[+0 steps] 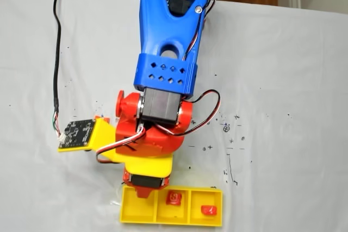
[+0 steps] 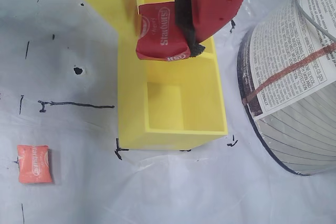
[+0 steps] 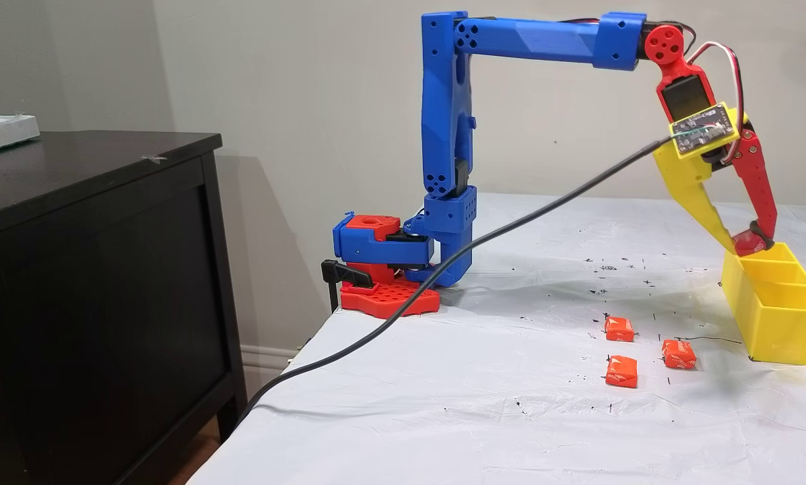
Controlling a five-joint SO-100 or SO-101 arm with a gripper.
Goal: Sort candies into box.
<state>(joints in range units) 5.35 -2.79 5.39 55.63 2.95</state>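
Note:
My gripper (image 2: pixel 164 34) is shut on a red candy (image 2: pixel 157 32), pinched between the yellow finger and the red finger's black pad. The candy hangs just over the yellow box (image 2: pixel 173 129); the compartment at the box's bottom end in the wrist view lies bare. In a fixed view the gripper (image 3: pixel 747 244) hovers at the far end of the box (image 3: pixel 780 330). From above, the box (image 1: pixel 138 218) holds one red candy (image 1: pixel 174 198) in its middle compartment and another (image 1: pixel 208 209) in its right one. Three orange candies (image 3: pixel 619 329) (image 3: pixel 621 372) (image 3: pixel 679 354) lie on the table.
A round newsprint-covered object (image 2: pixel 294 77) stands close to the box's right side in the wrist view. A black cable (image 3: pixel 443 283) slopes from the wrist camera board down over the table's left edge. A dark cabinet (image 3: pixel 93 269) stands left of the table.

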